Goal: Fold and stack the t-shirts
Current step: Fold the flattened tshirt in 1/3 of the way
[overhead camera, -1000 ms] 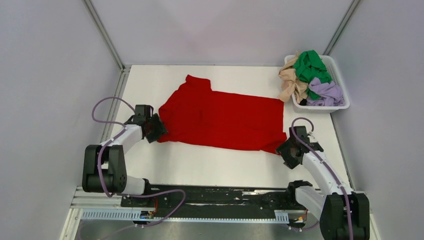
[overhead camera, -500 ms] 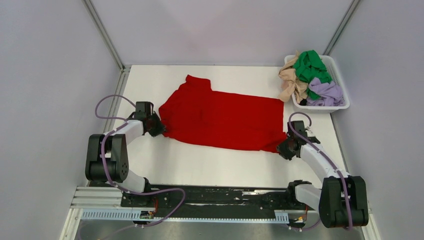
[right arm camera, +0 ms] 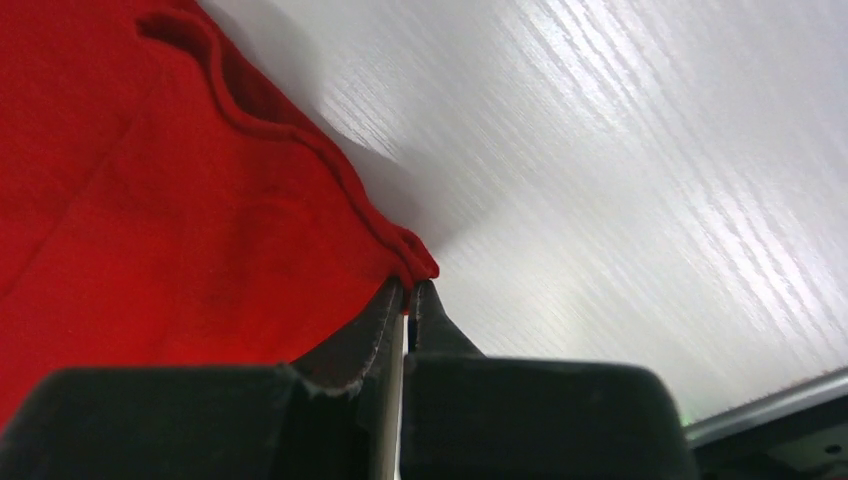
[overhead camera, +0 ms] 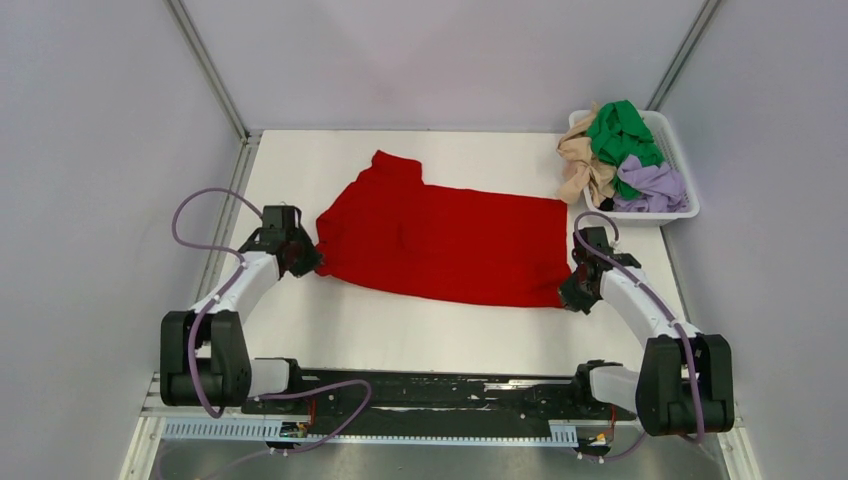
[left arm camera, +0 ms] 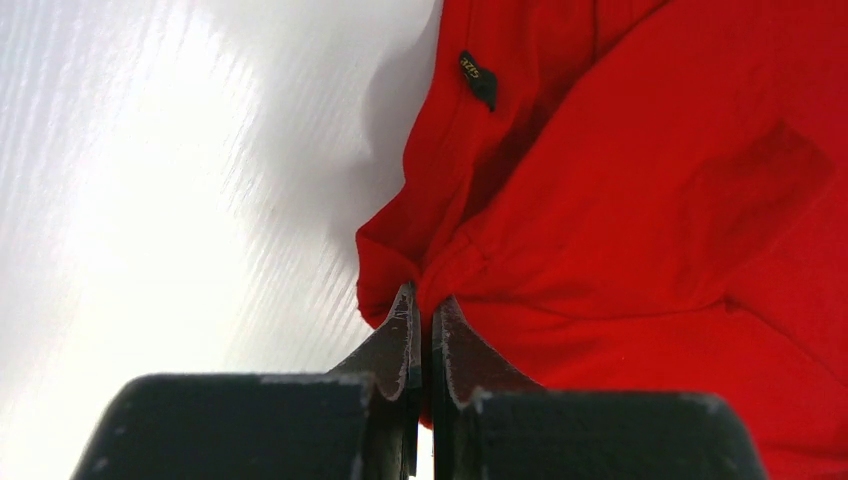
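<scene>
T-shirt (overhead camera: 440,240), red: flat on bench (overhead camera: 400,330), long axis left to right. Corners: near-left nipped tight in left pincer (overhead camera: 313,262), near-right in right pincer (overhead camera: 568,292). Cloth lies beyond both pincers, toward the far edge.

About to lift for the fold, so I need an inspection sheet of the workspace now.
Surface: white table, unmarked.
Job's things: red t-shirt spread out; green t-shirt, beige t-shirt and lavender t-shirt bunched in the white basket.
Clutter: nothing seen.
Grippers: left gripper shut on the red t-shirt's near left corner; right gripper shut on its near right corner.
Cables: purple cables looped along both arms, off the cloth.
Surroundings: plain grey walls.
</scene>
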You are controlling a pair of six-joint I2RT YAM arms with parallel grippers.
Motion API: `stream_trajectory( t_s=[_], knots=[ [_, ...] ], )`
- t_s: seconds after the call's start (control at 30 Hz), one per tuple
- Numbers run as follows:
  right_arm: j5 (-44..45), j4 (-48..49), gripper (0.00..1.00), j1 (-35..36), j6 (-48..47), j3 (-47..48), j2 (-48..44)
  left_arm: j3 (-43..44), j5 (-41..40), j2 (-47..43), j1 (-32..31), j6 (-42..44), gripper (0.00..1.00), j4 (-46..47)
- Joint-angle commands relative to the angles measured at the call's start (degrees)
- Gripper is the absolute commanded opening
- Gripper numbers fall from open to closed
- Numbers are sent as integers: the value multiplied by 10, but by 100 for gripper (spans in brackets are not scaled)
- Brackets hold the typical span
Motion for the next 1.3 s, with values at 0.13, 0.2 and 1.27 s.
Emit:
stream_trajectory(
  t_s=[0.13,0.2,1.27],
  knots=[
    [69,-128,0,-2,-21,71,11,-15,-67,-75,1,3,0,-85],
    [75,-155,0,-2,-21,81,24,-21,-62,-88,1,-5,0,-105],
    [90,-293,4,9,35,107,107,-114,-26,-284,-88,-154,20,-365]
  ],
)
